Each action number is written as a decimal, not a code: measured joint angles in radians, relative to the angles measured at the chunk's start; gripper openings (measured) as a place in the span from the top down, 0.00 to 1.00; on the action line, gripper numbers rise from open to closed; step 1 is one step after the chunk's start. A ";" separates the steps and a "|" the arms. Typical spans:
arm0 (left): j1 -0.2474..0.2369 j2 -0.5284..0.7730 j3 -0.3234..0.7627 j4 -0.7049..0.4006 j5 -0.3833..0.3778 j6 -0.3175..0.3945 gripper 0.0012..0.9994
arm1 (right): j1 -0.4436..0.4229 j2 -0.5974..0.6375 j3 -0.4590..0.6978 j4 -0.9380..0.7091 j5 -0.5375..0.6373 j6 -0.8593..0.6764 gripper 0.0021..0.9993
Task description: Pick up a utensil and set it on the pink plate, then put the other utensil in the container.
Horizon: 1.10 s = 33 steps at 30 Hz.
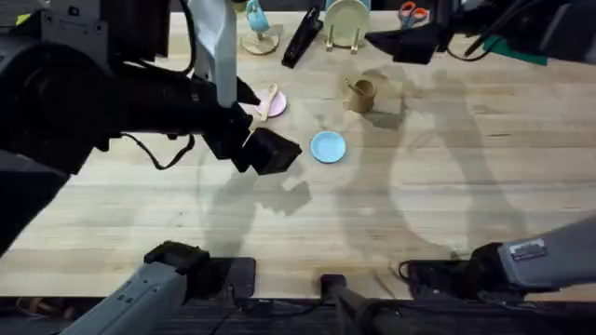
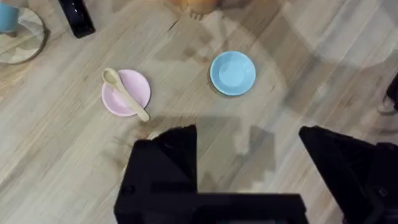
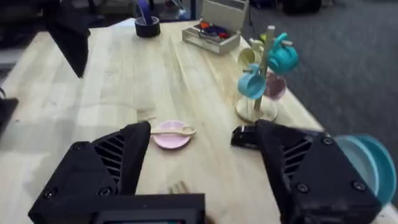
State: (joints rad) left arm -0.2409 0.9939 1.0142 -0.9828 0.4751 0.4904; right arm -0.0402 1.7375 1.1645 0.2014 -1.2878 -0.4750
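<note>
Pale wooden spoon (image 2: 126,94) — slim-handled — across pink plate (image 2: 136,84).

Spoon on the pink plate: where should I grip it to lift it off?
Take the spoon by its handle end, which overhangs the plate rim. Come straight down from above, jaws closing across the slim handle.

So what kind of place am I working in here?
Probably a lab tabletop staged as a kitchen: a wooden table, a mug tree, and a cream plate in a rack.
</note>
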 joint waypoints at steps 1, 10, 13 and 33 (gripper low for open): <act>0.000 0.000 0.000 -0.001 0.000 0.000 0.01 | 0.000 -0.029 0.000 -0.050 0.019 0.002 0.00; 0.000 0.000 0.000 -0.001 0.000 0.000 0.01 | 0.000 -0.323 0.001 -0.612 0.306 -0.050 0.00; 0.000 0.000 0.000 -0.001 0.000 0.000 0.01 | 0.000 -0.428 0.002 -0.784 0.395 -0.101 0.00; 0.000 0.000 0.000 -0.024 0.000 0.000 0.00 | 0.000 -0.933 0.002 -1.519 0.780 -0.166 0.00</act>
State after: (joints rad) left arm -0.2409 0.9939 1.0142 -1.0073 0.4751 0.4904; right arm -0.0402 0.8050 1.1664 -1.3171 -0.5078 -0.6407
